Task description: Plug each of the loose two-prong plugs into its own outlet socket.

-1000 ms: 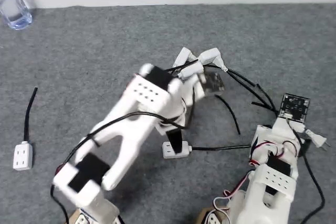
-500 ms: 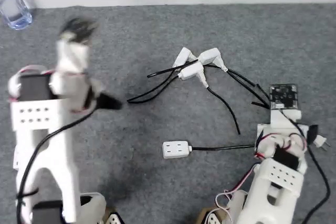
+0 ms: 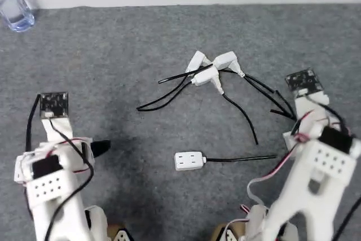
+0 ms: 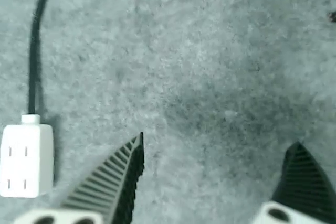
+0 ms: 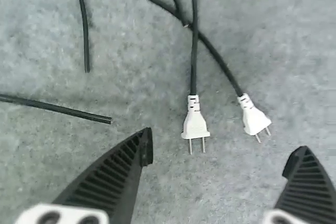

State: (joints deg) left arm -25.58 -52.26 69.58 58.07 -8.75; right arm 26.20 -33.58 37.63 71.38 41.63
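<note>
While no plug is gripped yet, the right gripper (image 5: 224, 142) hangs, fingers apart, above a loose plug (image 5: 195, 124) on the grey carpet (image 5: 294, 35); the left gripper (image 4: 218, 145), fingers apart too, hovers beside an outlet socket (image 4: 26, 161). Next, likely: descend, pinch the plug.

two arms upright at the near edge, one on each side, both grippers spread

the left arm (image 3: 49, 182) stands at the near left, wrist bent forward, and the left gripper (image 4: 218, 145) points downward with its jaws wide apart, holding nothing. the right arm (image 3: 316, 165) stands at the near right, leaning forward; the right gripper (image 5: 224, 141) also points downward, jaws wide apart and empty.
</note>
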